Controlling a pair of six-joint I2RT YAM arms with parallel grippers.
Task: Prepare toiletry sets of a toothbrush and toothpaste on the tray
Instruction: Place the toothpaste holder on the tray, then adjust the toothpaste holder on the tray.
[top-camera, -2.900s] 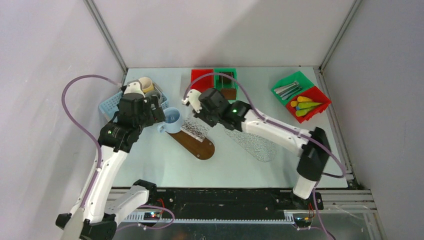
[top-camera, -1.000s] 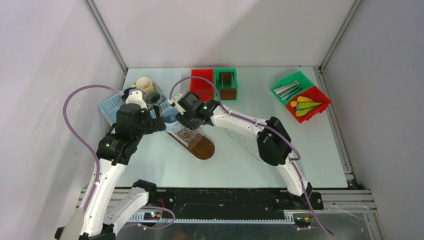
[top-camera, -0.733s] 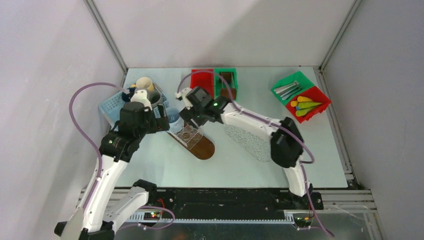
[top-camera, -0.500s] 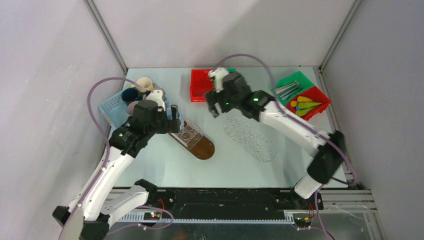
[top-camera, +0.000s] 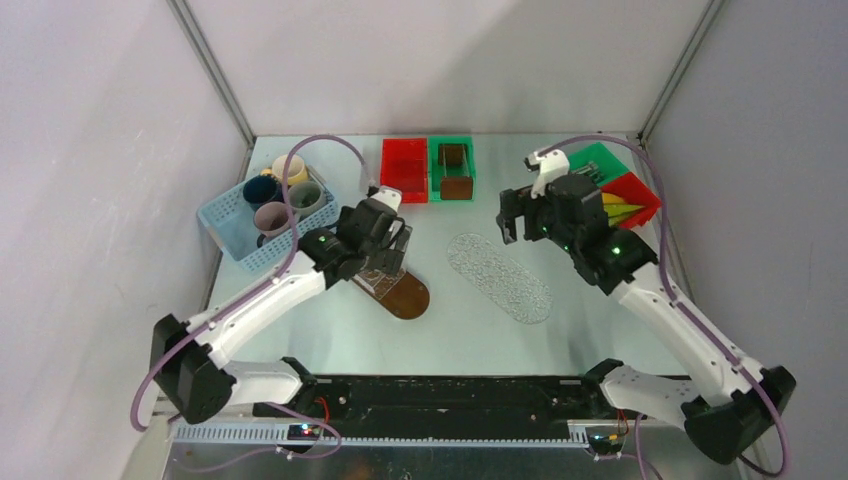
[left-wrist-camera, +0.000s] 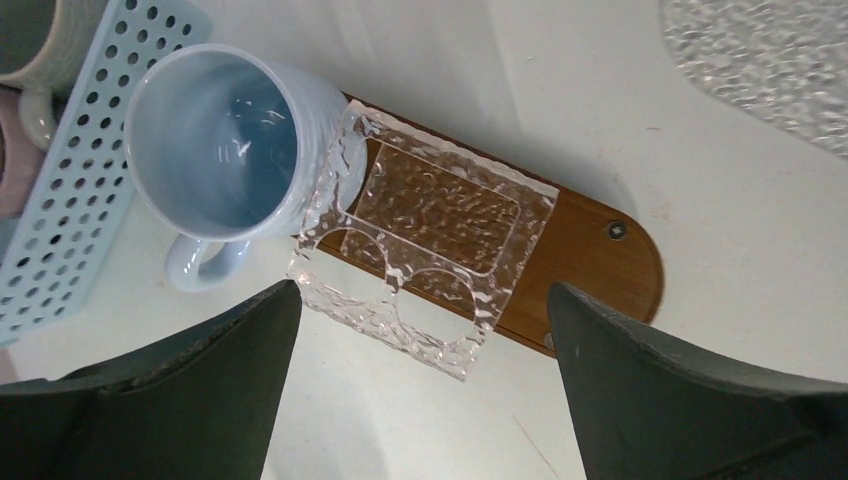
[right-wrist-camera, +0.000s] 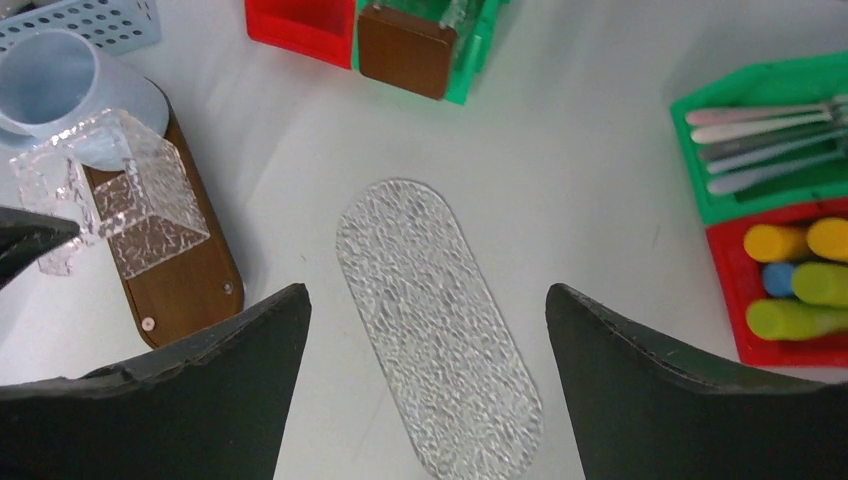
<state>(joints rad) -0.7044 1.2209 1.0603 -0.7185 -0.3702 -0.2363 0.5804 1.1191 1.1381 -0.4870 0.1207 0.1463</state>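
Pale toothbrushes are laid with long axes left-right in a green bin, at the upper right of the right gripper; coloured tubes are laid parallel in the adjoining red bin. Its wide, empty jaws are held over a clear oval tray; the left gripper, equally wide and empty, over a clear holder.

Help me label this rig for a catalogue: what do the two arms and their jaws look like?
Both the left arm and the right arm have white tubular links joined by boxy black joint housings. A thin lilac cable runs out from each wrist, and a small green light glows on each forearm housing. The jaws are matte black and wedge-shaped.
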